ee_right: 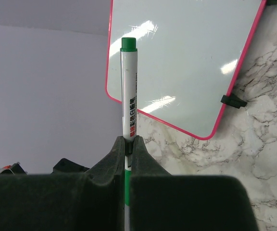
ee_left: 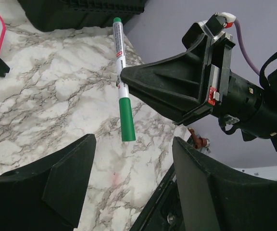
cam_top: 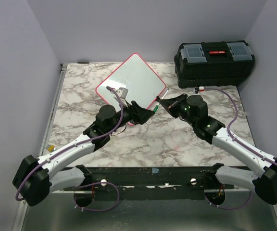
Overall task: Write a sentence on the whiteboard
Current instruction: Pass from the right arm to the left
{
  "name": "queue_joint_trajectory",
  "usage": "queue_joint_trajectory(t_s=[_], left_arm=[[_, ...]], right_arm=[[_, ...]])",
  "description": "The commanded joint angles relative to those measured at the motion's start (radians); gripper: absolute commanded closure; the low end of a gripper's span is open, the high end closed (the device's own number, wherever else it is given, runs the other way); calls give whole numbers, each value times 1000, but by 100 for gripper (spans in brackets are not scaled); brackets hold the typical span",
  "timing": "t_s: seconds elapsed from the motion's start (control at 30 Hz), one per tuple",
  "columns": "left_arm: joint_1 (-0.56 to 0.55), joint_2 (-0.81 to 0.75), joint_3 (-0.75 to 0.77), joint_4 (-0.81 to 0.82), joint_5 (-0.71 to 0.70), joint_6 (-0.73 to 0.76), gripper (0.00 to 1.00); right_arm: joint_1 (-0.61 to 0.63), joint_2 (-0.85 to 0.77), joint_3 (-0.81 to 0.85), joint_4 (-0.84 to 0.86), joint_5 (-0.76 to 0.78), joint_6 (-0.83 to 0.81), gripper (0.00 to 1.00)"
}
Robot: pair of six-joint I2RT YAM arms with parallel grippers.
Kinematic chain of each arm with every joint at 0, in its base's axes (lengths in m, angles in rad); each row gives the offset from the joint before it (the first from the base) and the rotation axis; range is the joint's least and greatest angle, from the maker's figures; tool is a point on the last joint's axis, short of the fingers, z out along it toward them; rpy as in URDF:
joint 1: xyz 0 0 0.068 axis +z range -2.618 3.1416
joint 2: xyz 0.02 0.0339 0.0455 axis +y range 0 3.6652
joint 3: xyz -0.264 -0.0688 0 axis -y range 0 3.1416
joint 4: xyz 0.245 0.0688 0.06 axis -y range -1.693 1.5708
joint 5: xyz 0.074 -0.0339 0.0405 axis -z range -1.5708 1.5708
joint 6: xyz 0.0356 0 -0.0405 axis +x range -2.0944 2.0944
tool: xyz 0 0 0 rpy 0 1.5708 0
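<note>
Claw (ee_right: 129,144): closed on the marker (ee_right: 128,96), which is pinched between both fingers.
Marker: white barrel, green end, held pointing straight out from the claw.
Whiteboard (ee_right: 186,62): pink-framed, laid on the marble tabletop (ee_right: 254,159) ahead of the claw.

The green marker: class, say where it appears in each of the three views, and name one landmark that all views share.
Top external: the green marker sits at centre, just off the lower right edge of the whiteboard.
Left wrist: upper centre, green cap downward, held by the right end effector.
Right wrist: centre, upright in that end effector's grip.
Shared landmark: the pink-framed whiteboard.
</note>
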Motion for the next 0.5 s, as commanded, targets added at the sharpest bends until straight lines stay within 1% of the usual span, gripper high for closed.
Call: queue_joint_trajectory(t_s=[0.0, 0.13, 0.27, 0.47], left_arm=[[-12, 49, 54, 92, 15, 3, 36], [-17, 93, 81, 87, 26, 13, 38], [-19, 133, 103, 83, 40, 14, 47], [-23, 166, 116, 74, 36, 18, 50]], right_arm=[[9, 10, 32, -2, -9, 12, 99], [10, 16, 39, -10, -17, 8, 99], [10, 18, 37, -10, -18, 10, 99], [11, 22, 38, -7, -32, 5, 99]])
